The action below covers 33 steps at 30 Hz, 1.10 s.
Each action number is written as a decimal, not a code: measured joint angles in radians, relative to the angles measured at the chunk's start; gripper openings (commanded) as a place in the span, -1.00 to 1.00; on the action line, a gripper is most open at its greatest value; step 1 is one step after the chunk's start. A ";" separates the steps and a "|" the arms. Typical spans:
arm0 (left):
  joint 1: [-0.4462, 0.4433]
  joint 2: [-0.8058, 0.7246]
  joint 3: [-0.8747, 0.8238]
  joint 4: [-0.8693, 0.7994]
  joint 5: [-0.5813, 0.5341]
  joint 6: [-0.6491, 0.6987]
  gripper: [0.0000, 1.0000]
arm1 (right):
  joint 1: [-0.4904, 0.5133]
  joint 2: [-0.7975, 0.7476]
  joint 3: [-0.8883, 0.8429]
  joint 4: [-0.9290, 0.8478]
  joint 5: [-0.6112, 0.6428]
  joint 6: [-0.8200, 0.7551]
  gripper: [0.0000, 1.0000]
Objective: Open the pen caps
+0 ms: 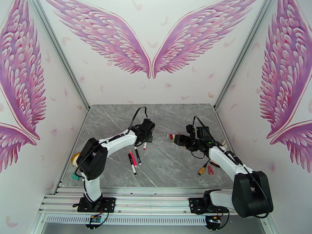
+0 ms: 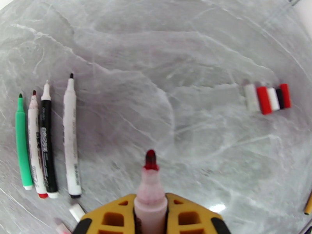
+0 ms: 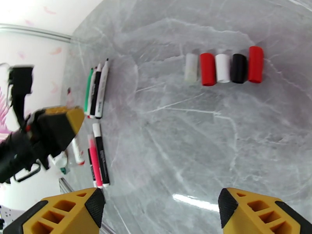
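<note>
Left end effector clamps an uncapped red-tipped pen well apart from the row of five pen caps; right end effector hangs spread wide and empty near that row, where a careless sweep could scatter them across the surface.

- You're working on a table with a grey marble look, smooth and glossy enough to mirror the lamp.
- The pen caps look like smooth plastic with a soft sheen.
- The pens have smooth plastic barrels, some with printed lettering.
- On your right gripper, the fingers are matt yellow plastic with black, finely textured tips.
- The frame rails look like bare, dull-silver metal.
</note>
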 measured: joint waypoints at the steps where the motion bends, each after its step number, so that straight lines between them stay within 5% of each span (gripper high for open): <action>1: 0.005 0.023 0.022 -0.012 -0.014 0.003 -0.92 | 0.004 -0.009 -0.009 0.013 -0.011 0.007 1.00; 22: 0.073 0.326 0.311 -0.196 -0.150 0.030 -0.71 | 0.018 -0.111 -0.059 0.049 -0.071 0.035 0.98; 33: 0.077 0.369 0.377 -0.216 -0.172 0.051 -0.32 | 0.022 -0.125 -0.059 0.040 -0.072 0.040 0.97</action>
